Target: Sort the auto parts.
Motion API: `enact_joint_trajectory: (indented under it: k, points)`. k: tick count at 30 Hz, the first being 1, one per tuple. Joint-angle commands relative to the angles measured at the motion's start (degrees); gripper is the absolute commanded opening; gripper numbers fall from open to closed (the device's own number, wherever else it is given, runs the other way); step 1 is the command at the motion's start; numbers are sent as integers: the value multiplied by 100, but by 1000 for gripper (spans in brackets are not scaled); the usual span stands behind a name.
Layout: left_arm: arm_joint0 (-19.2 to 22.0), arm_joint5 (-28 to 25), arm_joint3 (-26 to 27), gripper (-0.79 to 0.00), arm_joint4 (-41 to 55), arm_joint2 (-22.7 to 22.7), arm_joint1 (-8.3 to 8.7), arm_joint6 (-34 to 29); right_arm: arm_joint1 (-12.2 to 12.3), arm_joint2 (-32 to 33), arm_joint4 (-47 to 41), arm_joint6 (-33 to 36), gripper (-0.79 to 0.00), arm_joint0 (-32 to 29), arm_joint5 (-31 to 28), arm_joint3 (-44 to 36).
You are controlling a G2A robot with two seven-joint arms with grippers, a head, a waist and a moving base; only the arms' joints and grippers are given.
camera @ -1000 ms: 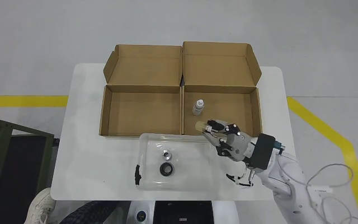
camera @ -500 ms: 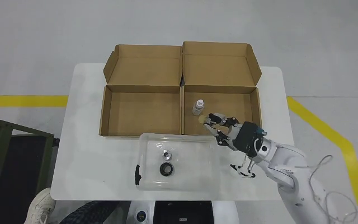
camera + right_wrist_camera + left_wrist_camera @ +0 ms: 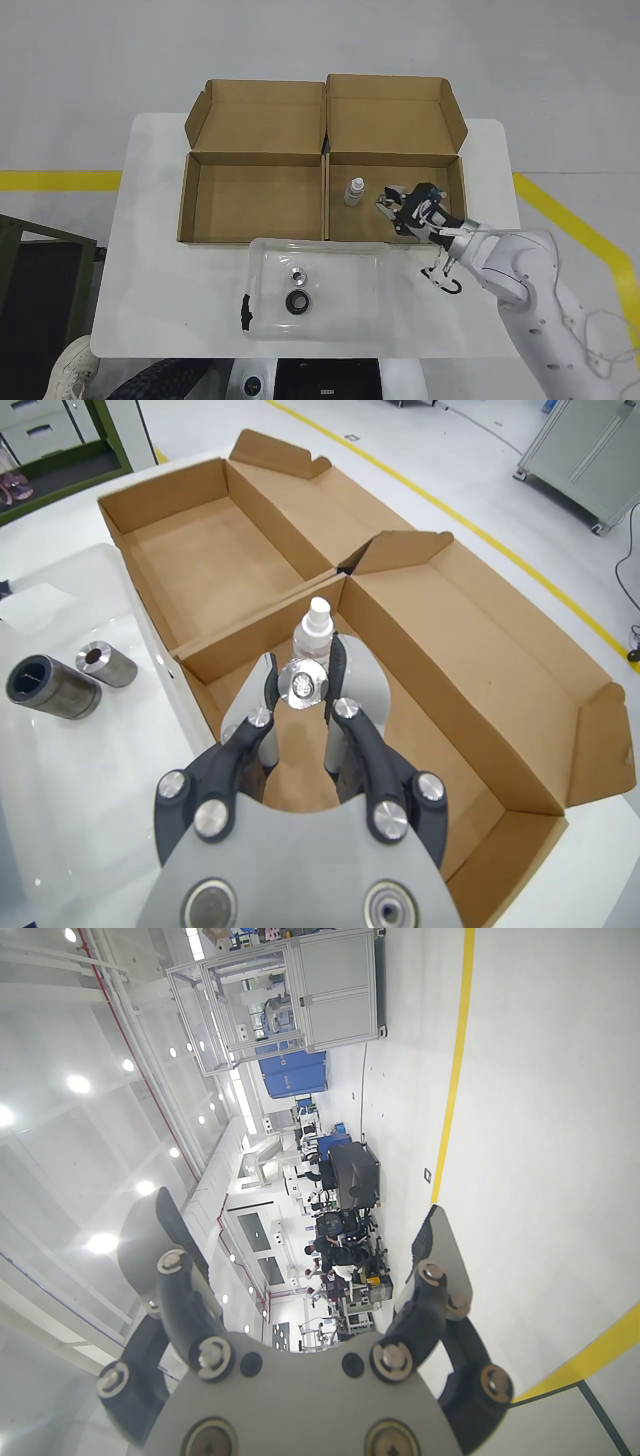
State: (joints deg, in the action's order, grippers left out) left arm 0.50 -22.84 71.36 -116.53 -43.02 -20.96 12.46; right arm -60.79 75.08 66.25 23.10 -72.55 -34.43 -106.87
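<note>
The part (image 3: 302,689) is a small, shiny metal cylinder. It is seen end-on, with a bright round face and a small recessed socket in the middle. No mark on this face can be read. The right gripper (image 3: 301,681) is clamped on it, with one black pad on each side of the round body.

In the top view the right gripper (image 3: 388,205) holds the part over the floor of the right box (image 3: 425,185), in the half toward 9 o'clock. I cannot tell if the part touches the cardboard.

A small clear bottle (image 3: 354,190) with a white spray cap stands upright in the same box, at 10 o'clock of the gripper and just beside it. Any print on the bottle (image 3: 313,631) is too small to read.

The left box (image 3: 250,200) touches the right box at its 9 o'clock side. Both are brown cardboard, with their lids folded back toward 12 o'clock.

A clear tray (image 3: 255,262) lies at 6 o'clock of the boxes, on the white table (image 3: 150,250). In it are a silver sleeve (image 3: 296,275) and, at 6 o'clock of that, a dark ring (image 3: 297,302), near each other but apart.

The left gripper (image 3: 300,1220) points into the room with its fingers wide apart, holding nothing.
</note>
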Motion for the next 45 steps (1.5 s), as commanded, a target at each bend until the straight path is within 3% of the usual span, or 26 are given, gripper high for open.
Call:
enact_joint_trajectory:
  k: [1,15,28,32,36,38,45]
  points:
    - [0,0,0,0,0,0,0,0,-14,-114,-43,201,-785,155,14,172]
    - [0,0,0,0,0,0,0,0,-162,-918,-203,1135,-785,1238,154,1282]
    - [0,0,0,0,0,0,0,0,-288,-1404,-269,1373,-748,1800,250,2065]
    - [0,0,0,0,0,0,0,0,-312,-1494,-257,1380,-640,1859,268,2153]
    - [0,0,0,0,0,0,0,0,-324,-1537,-239,1389,-477,1898,276,2178]
    - [0,0,0,0,0,0,0,0,-325,-1533,-229,1387,-443,1905,293,2148]
    - [0,0,0,0,0,0,0,0,-276,-1362,-138,1404,-431,1762,315,1782]
